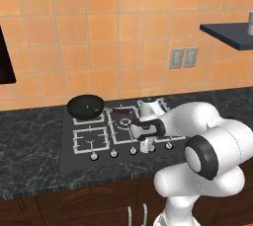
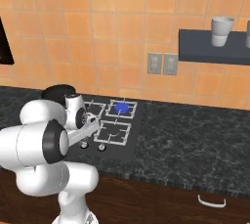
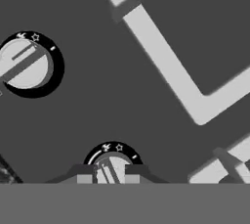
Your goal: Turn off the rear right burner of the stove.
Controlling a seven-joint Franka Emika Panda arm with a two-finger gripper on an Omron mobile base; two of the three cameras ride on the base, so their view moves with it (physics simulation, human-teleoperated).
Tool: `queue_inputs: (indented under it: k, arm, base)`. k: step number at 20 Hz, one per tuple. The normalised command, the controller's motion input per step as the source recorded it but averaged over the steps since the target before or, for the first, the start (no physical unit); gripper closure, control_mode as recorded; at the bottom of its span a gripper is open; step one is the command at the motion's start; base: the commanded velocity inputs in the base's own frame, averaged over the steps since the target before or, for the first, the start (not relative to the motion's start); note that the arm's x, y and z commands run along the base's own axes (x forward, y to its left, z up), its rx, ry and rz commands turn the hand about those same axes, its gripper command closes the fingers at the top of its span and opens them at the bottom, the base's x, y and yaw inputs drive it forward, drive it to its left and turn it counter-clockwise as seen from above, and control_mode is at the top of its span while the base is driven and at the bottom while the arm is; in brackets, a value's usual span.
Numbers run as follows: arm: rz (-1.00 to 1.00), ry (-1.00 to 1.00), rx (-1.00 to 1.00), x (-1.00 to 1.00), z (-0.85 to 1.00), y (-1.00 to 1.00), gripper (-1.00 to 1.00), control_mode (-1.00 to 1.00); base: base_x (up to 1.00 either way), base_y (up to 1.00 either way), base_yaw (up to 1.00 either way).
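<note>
Stove (image 1: 94, 130) sits flush in the dark marbled surface (image 1: 29, 146), against an orange tiled wall (image 1: 99, 47). Rear right burner (image 2: 121, 107) glows bright blue inside its pale grate, at the far right corner of the cooktop as seen in the right base view; in the left base view the arm covers that corner.

Black pan (image 1: 85, 105) rests on the rear left grate. A row of small silver knobs runs along the front edge of the stove.

Hand (image 1: 146, 144) is low over the knob row, pointing down at the front edge right of centre. In the hand view the two dark fingertips (image 3: 84, 175) stand narrowly apart on either side of a silver knob (image 3: 111, 167), close against its ridge; whether they press it I cannot tell. A second knob (image 3: 24, 64) lies off to the upper left in that view, well apart from the fingers. Pale grate bars (image 3: 166, 61) cross the upper right.

Grey shelf (image 2: 215, 47) on the wall at right carries a pale cup (image 2: 222, 31). Two wall outlets (image 2: 162, 63) sit behind the stove.
</note>
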Motion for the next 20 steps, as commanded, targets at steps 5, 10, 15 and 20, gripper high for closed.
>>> queue_inputs:
  k: [5,10,15,20]
  arm:
    - [-0.56,-0.02,0.03,-0.38,-0.34,-0.29,1.0,-1.0]
    - [-0.63,-0.08,0.04,-0.59,-0.38,-0.33,1.0,-1.0]
    - [-0.65,-0.14,0.03,-0.5,-0.48,-0.23,1.0,-1.0]
    - [-0.68,-0.17,0.01,-0.43,-0.54,-0.16,1.0,-1.0]
  base:
    - [0.0,0.0,0.0]
    - [0.0,0.0,0.0]
    - [0.0,0.0,0.0]
    - [0.0,0.0,0.0]
